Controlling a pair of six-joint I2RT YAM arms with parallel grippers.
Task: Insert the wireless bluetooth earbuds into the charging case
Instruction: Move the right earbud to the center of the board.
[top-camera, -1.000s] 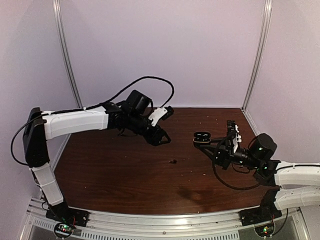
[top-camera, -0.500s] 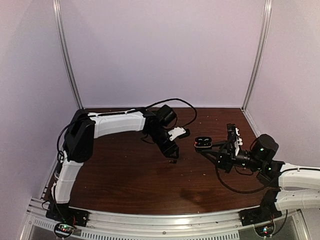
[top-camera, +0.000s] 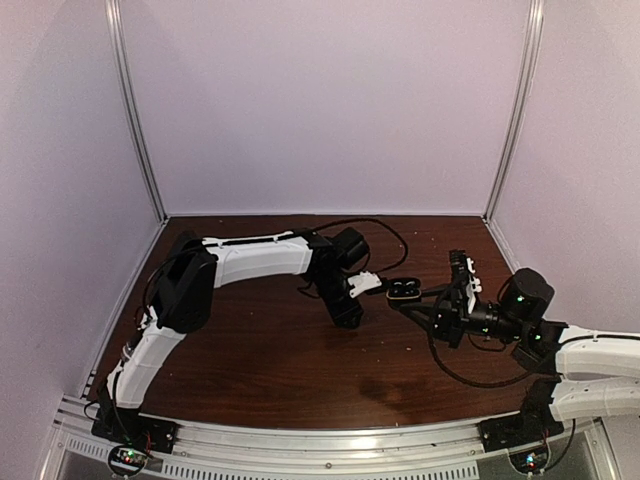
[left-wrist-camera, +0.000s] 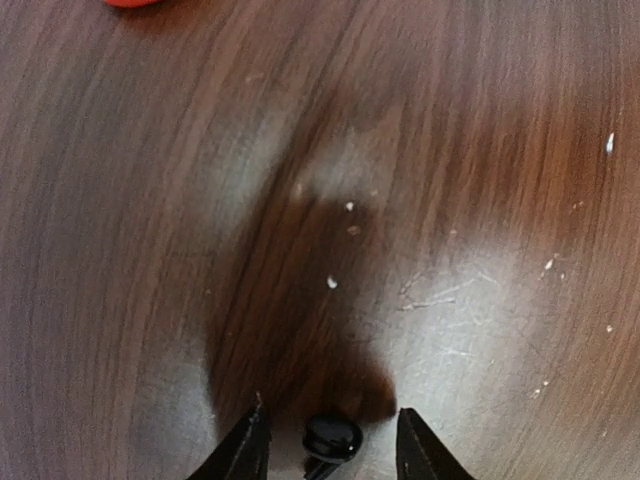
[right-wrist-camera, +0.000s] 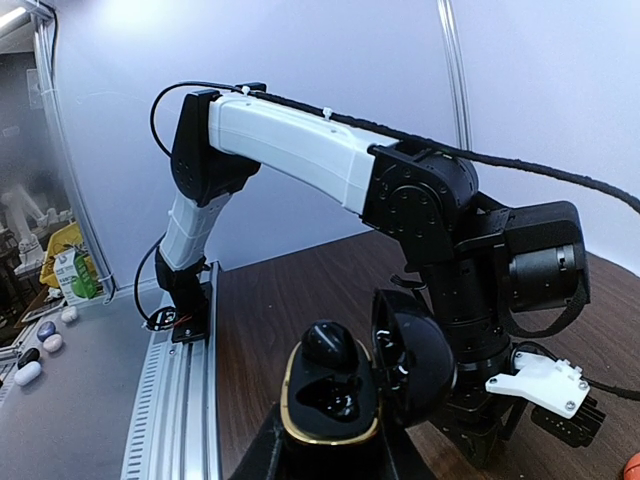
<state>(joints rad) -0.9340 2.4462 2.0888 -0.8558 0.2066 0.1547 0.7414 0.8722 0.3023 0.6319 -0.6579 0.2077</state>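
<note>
A tiny black earbud (left-wrist-camera: 333, 437) lies on the wooden table (left-wrist-camera: 450, 200) between the tips of my left gripper (left-wrist-camera: 332, 412), which is open and straddles it just above the surface. In the top view the left gripper (top-camera: 347, 314) points down mid-table and hides that earbud. My right gripper (top-camera: 418, 300) is shut on the black, gold-rimmed charging case (top-camera: 405, 290) and holds it above the table, close to the right of the left gripper. The case (right-wrist-camera: 330, 400) has its lid (right-wrist-camera: 415, 365) open. One black earbud (right-wrist-camera: 330, 345) sits in its far slot; the near slot is empty.
A red-orange object (left-wrist-camera: 130, 3) is cut off at the top edge of the left wrist view, and an orange bit (right-wrist-camera: 632, 466) shows at the lower right of the right wrist view. The left arm's wrist and cable (right-wrist-camera: 480, 260) stand right behind the case. Walls enclose the table.
The left arm swung right and forward, and its gripper came down over the black earbud. The right gripper with the open case stayed almost still.
</note>
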